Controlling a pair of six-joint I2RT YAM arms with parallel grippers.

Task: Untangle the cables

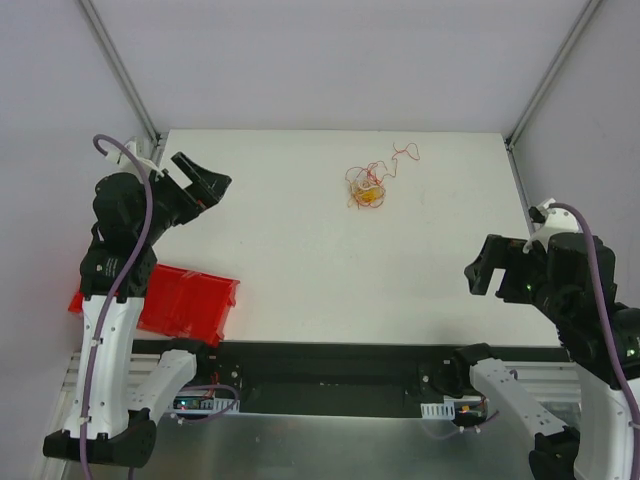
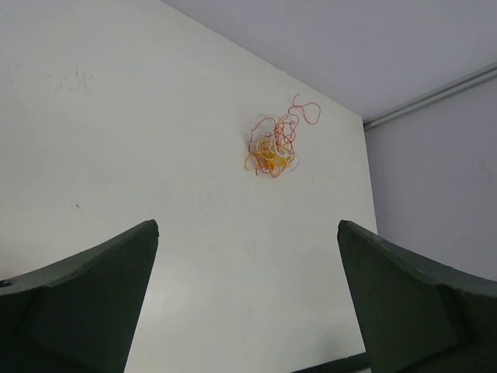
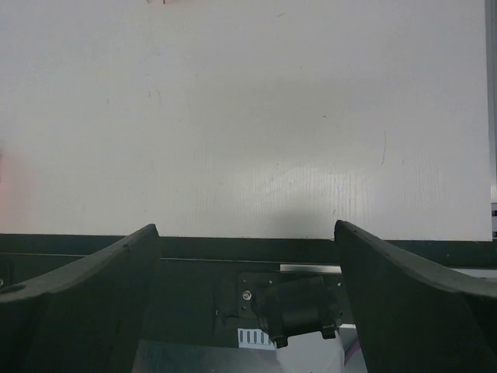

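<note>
From above, we see the cables [image 1: 366,190] lying in a small red, orange and whitish tangle on the far part of the white desk [image 1: 300,250], right of its middle, with one red strand trailing toward the far right corner. The left arm [image 1: 120,215] is raised over the desk's left edge, its jaws apart and empty. The right arm [image 1: 575,290] sits at the right edge, well apart from the tangle. A red bin [image 1: 185,300] sits at the near left corner.

In the left wrist view, the cables [image 2: 272,151] lie well ahead of the spread jaws (nothing between them).

In the right wrist view, the jaws stand wide and empty over the desk's [image 3: 248,116] near edge.
</note>
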